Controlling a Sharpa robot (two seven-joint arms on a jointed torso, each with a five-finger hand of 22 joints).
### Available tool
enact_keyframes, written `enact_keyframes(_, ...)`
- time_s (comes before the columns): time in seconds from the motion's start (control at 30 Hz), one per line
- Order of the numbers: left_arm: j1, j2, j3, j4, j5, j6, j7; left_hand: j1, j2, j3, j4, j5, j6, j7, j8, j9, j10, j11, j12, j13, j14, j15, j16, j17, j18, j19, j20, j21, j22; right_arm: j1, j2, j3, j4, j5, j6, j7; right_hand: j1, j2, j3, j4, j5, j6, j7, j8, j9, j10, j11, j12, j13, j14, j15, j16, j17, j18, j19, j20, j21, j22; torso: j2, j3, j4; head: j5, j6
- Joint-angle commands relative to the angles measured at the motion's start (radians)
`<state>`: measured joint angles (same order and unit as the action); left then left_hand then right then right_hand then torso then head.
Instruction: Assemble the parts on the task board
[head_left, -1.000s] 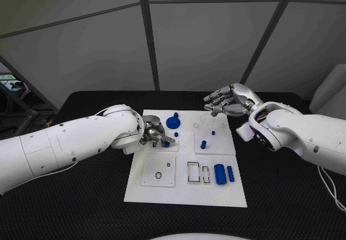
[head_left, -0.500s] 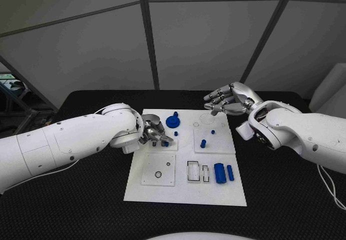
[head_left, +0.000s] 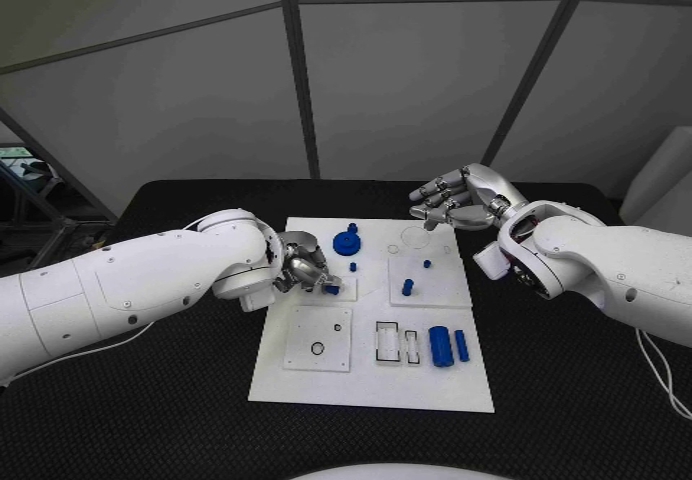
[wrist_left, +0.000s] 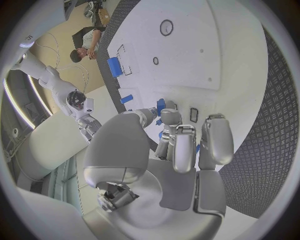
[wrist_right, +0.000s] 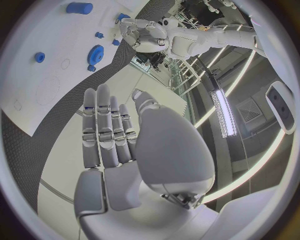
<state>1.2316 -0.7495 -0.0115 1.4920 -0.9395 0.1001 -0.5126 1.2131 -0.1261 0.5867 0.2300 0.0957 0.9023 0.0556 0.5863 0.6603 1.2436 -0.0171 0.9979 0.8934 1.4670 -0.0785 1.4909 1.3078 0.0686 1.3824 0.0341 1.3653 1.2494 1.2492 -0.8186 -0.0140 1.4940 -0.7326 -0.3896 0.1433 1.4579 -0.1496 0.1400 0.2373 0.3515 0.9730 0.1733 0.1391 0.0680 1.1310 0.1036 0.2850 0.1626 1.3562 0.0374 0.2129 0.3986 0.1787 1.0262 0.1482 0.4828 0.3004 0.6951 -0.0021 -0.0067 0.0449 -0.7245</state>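
The task board (head_left: 378, 385), a white plate, lies in the middle of the black table (head_left: 577, 400), long side running from near edge to far edge; it appears only partly assembled; a blue gear (head_left: 345, 242) and small blue pegs (head_left: 407, 288) stand toward its far end, while two blue cylinders (head_left: 449, 347) lie loose near its right edge beside outlined slots, and a black ring (head_left: 316, 349) sits near the left edge; the left hand (head_left: 306, 270) curls over the board's left edge, apparently pinching a small blue part (head_left: 332, 289); the right hand (head_left: 450, 205) hovers beyond the far right corner, fingers spread, holding nothing.
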Motion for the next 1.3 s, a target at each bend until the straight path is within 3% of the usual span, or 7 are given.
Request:
enact_keyframes(0.03, 0.002, -0.007, 0.003, 0.01, 0.014, -0.016, 0.0, -0.012, 0.0, 0.166, -0.158, 0.005, -0.006, 0.001, 0.007, 0.004, -0.002, 0.001, -0.005, 0.0, 0.071, 0.006, -0.004, 0.151, 0.005, -0.001, 0.006, -0.001, 0.004, 0.002, 0.0, 0.001, -0.001, -0.003, 0.007, 0.006, -0.006, 0.006, -0.002, -0.003, 0.004, 0.0, 0.008, -0.004, 0.0, 0.004, 0.001, -0.007, -0.001, 0.009, -0.001, -0.004, -0.001, 0.003, 0.005, 0.0, -0.007, -0.002, 0.0, 0.0011, 0.0008, 0.0, 0.001)
enact_keyframes(0.3, 0.002, -0.034, 0.006, 0.038, 0.012, -0.074, 0.014, -0.018, -0.008, 0.18, -0.173, 0.006, -0.006, 0.0, 0.011, 0.011, 0.002, 0.0, -0.005, -0.001, 0.071, 0.005, -0.004, 0.151, 0.003, 0.006, 0.005, 0.006, 0.016, 0.002, -0.004, 0.001, -0.003, -0.003, 0.006, 0.007, -0.011, 0.007, -0.004, -0.001, 0.005, -0.001, 0.009, -0.004, 0.0, 0.004, 0.002, -0.007, -0.004, 0.01, 0.0, -0.008, -0.002, 0.003, 0.005, 0.0, -0.01, -0.004, -0.002, 0.004, 0.0024, 0.002, -0.001)
enact_keyframes(0.63, -0.004, -0.047, 0.0, 0.058, -0.065, -0.19, 0.009, -0.021, -0.012, 0.19, -0.182, 0.006, -0.002, -0.001, 0.015, 0.017, 0.015, -0.002, 0.009, 0.012, 0.072, 0.003, -0.003, 0.154, -0.002, 0.019, 0.004, 0.02, 0.037, 0.002, -0.012, 0.001, -0.002, -0.003, 0.001, 0.007, -0.013, 0.007, -0.005, 0.0, 0.006, -0.002, 0.009, -0.005, 0.0, 0.003, 0.003, -0.008, -0.006, 0.01, 0.001, -0.011, -0.002, 0.003, 0.006, 0.001, -0.012, -0.005, -0.009, 0.0165, 0.0114, 0.003, -0.009)
enact_keyframes(0.8, -0.01, -0.042, -0.002, 0.054, -0.095, -0.223, 0.0, -0.024, -0.014, 0.197, -0.186, 0.008, 0.0, -0.003, 0.017, 0.02, 0.022, -0.003, 0.017, 0.02, 0.072, 0.002, -0.003, 0.154, -0.003, 0.021, 0.003, 0.022, 0.04, 0.002, -0.014, 0.001, -0.003, -0.003, -0.002, 0.008, -0.013, 0.007, -0.005, 0.0, 0.007, -0.002, 0.009, -0.005, 0.0, 0.001, 0.003, -0.009, -0.009, 0.01, 0.001, -0.015, -0.002, 0.003, 0.006, 0.002, -0.014, -0.007, -0.011, 0.0208, 0.0139, 0.003, -0.012)
enact_keyframes(1.3, -0.015, -0.014, -0.026, 0.042, -0.158, -0.168, -0.012, -0.029, -0.019, 0.209, -0.195, 0.013, 0.001, -0.004, 0.02, 0.025, 0.026, -0.004, 0.018, 0.021, 0.073, 0.001, -0.003, 0.154, -0.003, 0.023, 0.002, 0.023, 0.043, 0.002, -0.015, 0.001, 0.0, -0.004, -0.002, 0.009, -0.014, 0.008, -0.005, 0.0, 0.008, -0.002, 0.01, -0.004, 0.0, -0.001, 0.004, -0.01, -0.011, 0.009, 0.002, -0.019, -0.003, 0.003, 0.005, 0.002, -0.017, -0.008, -0.009, 0.0179, 0.0125, 0.004, -0.016)
